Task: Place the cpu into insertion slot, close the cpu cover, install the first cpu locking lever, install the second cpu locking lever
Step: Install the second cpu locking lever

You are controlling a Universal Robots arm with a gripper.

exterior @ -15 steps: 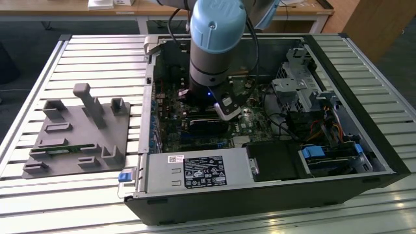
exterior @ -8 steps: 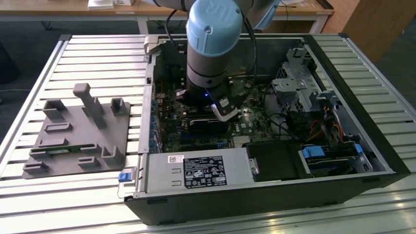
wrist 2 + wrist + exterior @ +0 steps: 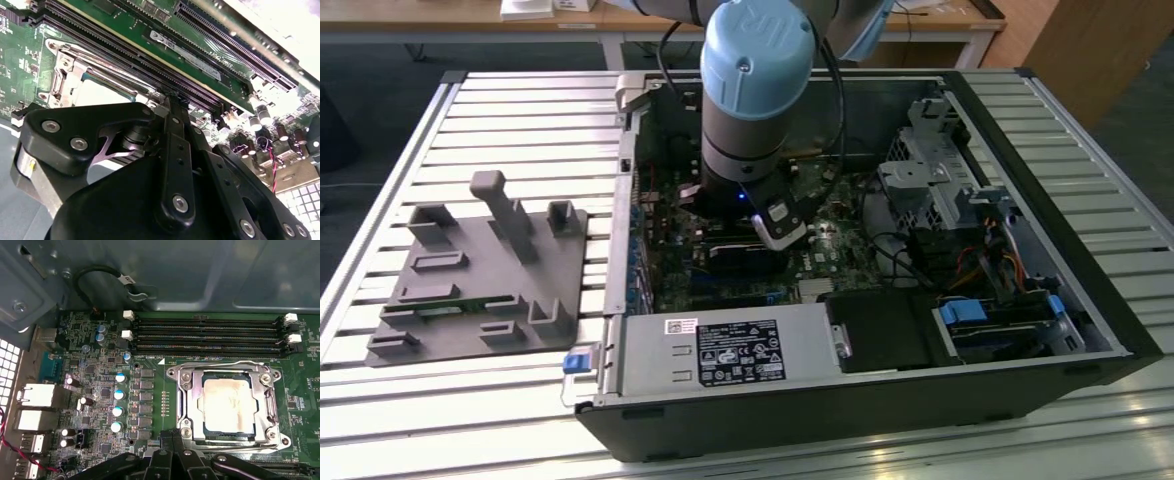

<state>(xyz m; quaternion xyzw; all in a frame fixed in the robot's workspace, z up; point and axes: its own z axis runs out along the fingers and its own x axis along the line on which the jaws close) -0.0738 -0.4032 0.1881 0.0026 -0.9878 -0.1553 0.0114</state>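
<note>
Arm (image 3: 750,100) reaches down into the open PC case (image 3: 881,400) lying on the slatted table (image 3: 480,110). Gripper (image 3: 781,228) hangs low over the motherboard (image 3: 720,290), close to the socket area.

First wrist view: cpu (image 3: 227,405) sits in the slot (image 3: 197,407), pale residue smeared across its metal top. Cover (image 3: 262,400) is folded down flat around the chip, frame over the edges, centre cut-out showing the lid. Four memory slots (image 3: 210,332) run along one side of the socket, just beside it; capacitors (image 3: 119,392) stand in a row on another side. Gripper linkage (image 3: 175,460) sits at the socket's near edge.

Second wrist view: gripper body (image 3: 165,180) over the board, its tip down at the socket's edge by the memory slots. Cover (image 3: 95,70) and a sliver of the cpu (image 3: 97,92) show past it. The jaws are shut; cannot tell whether they grip anything.

On the table, close beside the case towards the exterior view's left, a grey fixture tray (image 3: 480,270).
</note>
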